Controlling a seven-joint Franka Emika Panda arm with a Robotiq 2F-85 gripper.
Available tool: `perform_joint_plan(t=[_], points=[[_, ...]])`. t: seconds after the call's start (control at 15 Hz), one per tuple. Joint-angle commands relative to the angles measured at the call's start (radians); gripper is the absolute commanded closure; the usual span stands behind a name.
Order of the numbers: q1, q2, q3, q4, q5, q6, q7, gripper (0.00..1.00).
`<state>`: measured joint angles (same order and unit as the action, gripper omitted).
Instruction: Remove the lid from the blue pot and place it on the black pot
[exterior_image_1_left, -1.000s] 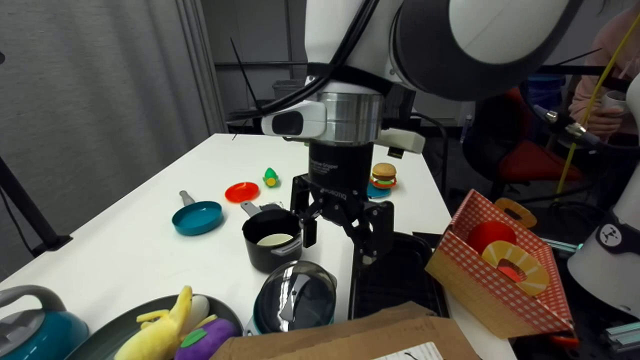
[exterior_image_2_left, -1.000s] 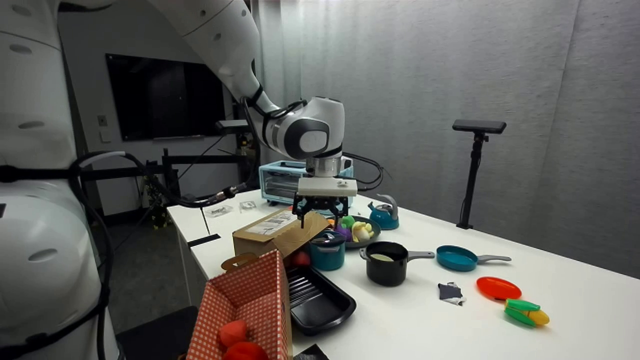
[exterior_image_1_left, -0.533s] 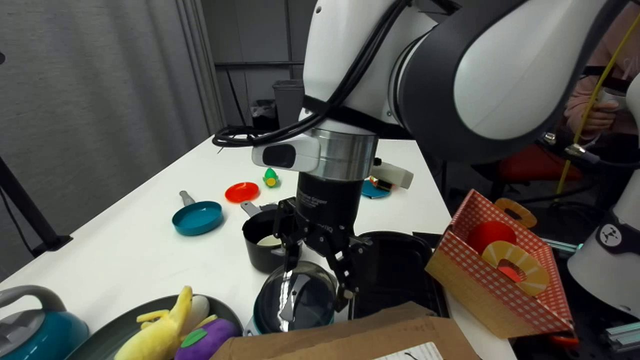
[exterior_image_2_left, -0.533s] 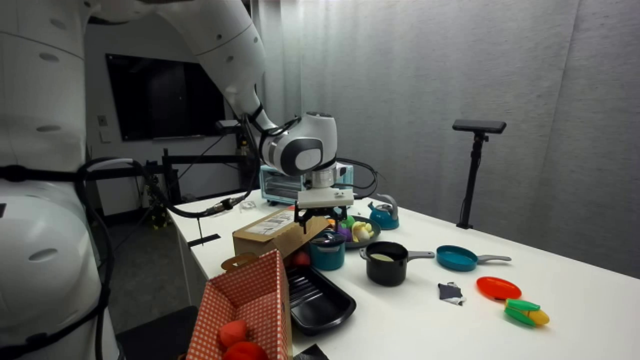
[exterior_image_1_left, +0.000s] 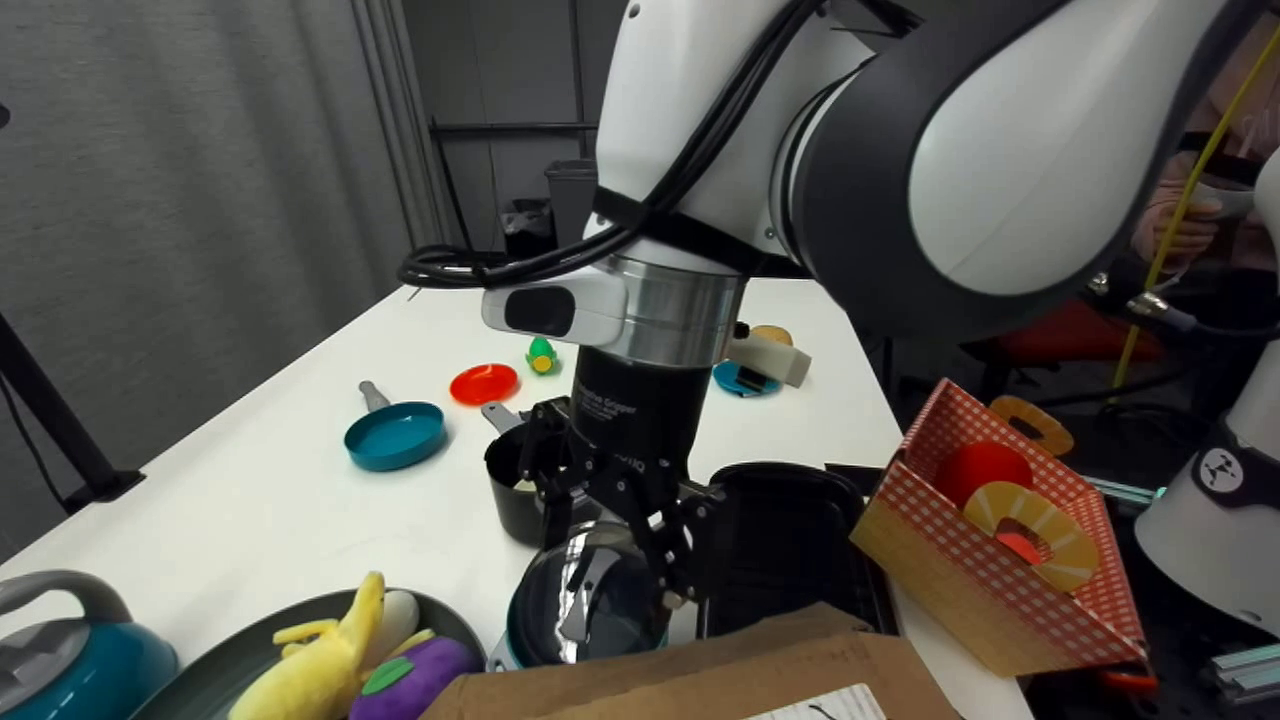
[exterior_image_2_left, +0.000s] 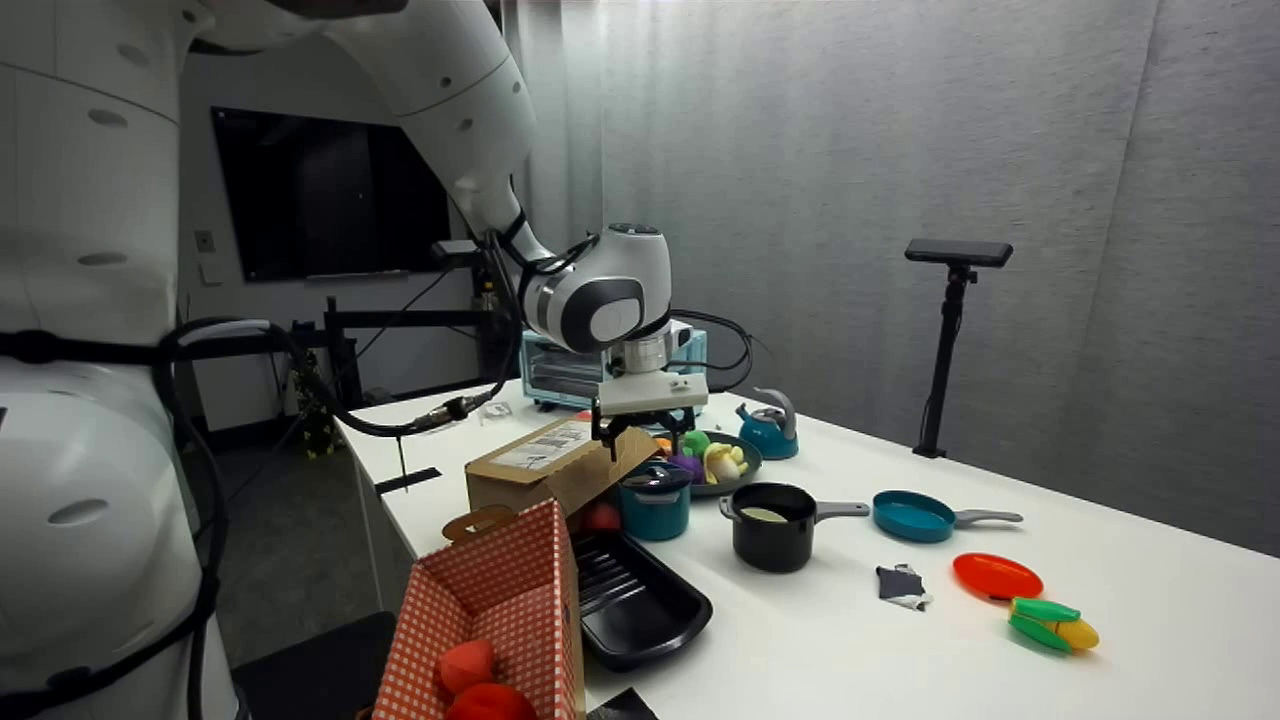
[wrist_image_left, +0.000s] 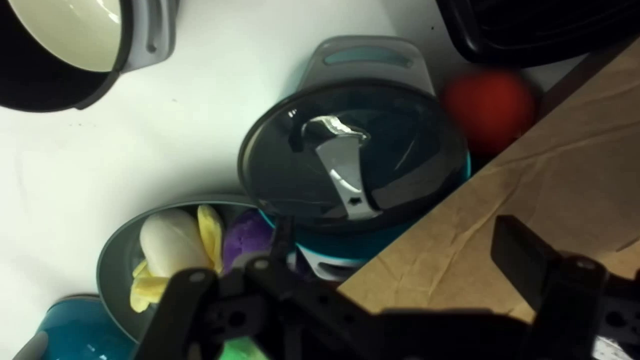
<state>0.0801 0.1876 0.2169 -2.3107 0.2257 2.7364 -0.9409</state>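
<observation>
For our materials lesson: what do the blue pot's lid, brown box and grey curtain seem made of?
Lid: probably tinted glass or plastic, glossy with reflections. Brown box: likely cardboard, matte and creased. Curtain: apparently fabric, matte, hanging in folds.

Grey curtain (exterior_image_2_left: 800, 200) behind white table (exterior_image_2_left: 850, 660)

In the wrist view, the edges cut off part of the black pot (wrist_image_left: 52, 84), a red object (wrist_image_left: 487, 107) was blurred, and cardboard (wrist_image_left: 550, 170) hid part of the blue pot (wrist_image_left: 357, 245)
</observation>
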Motion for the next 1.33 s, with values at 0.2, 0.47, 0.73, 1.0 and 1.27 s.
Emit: perform_joint_plan(t=[0.2,0.47,0.73,1.0,1.27], points=[[-0.051,0.024,0.007,0.024,0.002,0.019,-0.056,0.00],[-0.069,0.036,0.009,0.021,0.000,0.008,-0.084,0.00],[-0.080,0.053,0.018,0.016,0.003,0.001,-0.125,0.01],[-0.083,0.065,0.028,0.013,0.003,0.006,-0.159,0.03],[-0.081,0.066,0.034,0.019,0.002,0.002,-0.177,0.02]])
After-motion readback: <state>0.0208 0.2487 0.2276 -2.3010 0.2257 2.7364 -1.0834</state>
